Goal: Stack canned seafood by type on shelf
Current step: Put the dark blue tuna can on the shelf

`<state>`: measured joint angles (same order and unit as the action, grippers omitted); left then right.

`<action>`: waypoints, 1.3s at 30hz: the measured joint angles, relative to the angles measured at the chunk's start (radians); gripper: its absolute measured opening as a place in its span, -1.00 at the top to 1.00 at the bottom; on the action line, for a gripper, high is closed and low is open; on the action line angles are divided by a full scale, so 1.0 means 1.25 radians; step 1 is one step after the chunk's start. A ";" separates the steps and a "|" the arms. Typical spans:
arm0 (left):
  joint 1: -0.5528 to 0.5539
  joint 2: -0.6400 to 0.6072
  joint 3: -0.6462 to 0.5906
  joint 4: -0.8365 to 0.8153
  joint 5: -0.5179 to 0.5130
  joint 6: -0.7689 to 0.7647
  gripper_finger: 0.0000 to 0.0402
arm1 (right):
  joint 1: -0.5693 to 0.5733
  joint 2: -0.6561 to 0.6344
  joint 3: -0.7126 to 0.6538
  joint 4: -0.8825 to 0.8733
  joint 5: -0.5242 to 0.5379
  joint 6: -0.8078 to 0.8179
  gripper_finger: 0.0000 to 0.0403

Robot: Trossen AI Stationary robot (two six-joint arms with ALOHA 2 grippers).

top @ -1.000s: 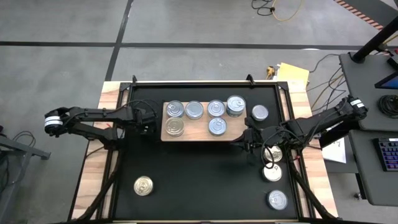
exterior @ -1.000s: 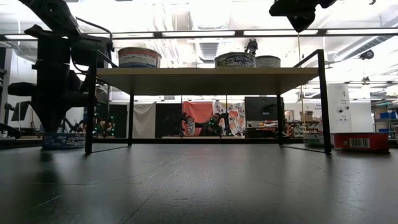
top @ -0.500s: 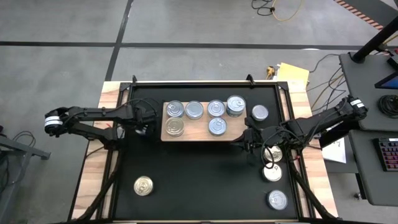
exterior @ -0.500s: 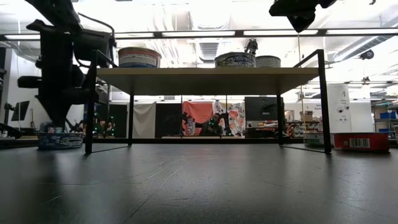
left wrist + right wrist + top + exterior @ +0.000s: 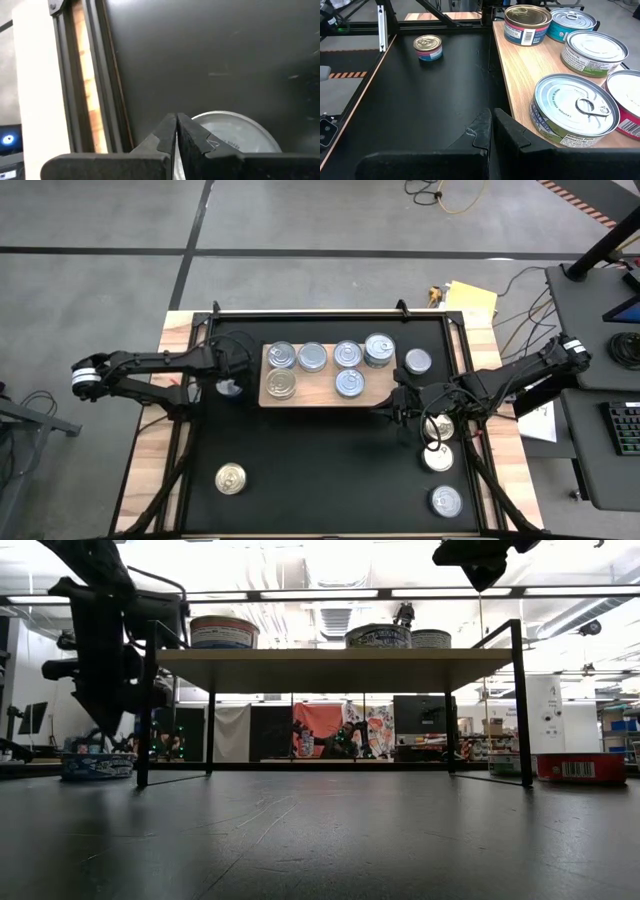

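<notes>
Overhead view. Your shelf (image 5: 325, 395), a pale wooden board on thin black legs, stood toward the far middle of the black mat (image 5: 320, 470). Six tins (image 5: 349, 383) rested on it: a far row of four and two nearer ones. The rightmost of the far row, the stacked tins (image 5: 379, 350), sat taller than its neighbours. The tin at the near left (image 5: 281, 384) had a gold lid; the others showed silver pull-tab lids.

Off the shelf, you had a silver tin (image 5: 417, 361) on the mat just right of the board, a gold tin (image 5: 231, 478) near the front left, and three more down the right side, the nearest to the front being a silver one (image 5: 446, 501).

Your left gripper (image 5: 237, 372) hung just left of the shelf, fingers (image 5: 167, 131) pressed together and holding nothing. A silver-lidded tin (image 5: 235, 137) lay on the mat directly beneath them.

Your right gripper (image 5: 385, 410) sat at the shelf's near right corner, its fingers (image 5: 485, 127) likewise closed on nothing. From its wrist camera, the nearest tin (image 5: 575, 109) showed a green and blue side label, and a small tin with a pink label (image 5: 428, 47) stood alone on the mat beyond.

From table height, the board (image 5: 330, 658) carried the tins level above the mat.
</notes>
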<state>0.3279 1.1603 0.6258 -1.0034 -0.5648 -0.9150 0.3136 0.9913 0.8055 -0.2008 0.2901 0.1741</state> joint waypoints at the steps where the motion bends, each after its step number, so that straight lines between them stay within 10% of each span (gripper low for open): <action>1: 0.004 0.000 0.000 0.011 0.000 0.009 1.00 | 0.000 0.000 0.000 0.000 0.000 0.000 0.95; 39: 0.038 0.094 -0.001 0.052 0.024 0.045 1.00 | 0.000 0.000 -0.006 -0.002 0.000 0.007 0.95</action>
<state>0.3752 1.2778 0.6247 -0.9382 -0.5350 -0.8589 0.3138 0.9913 0.7979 -0.2035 0.2897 0.1829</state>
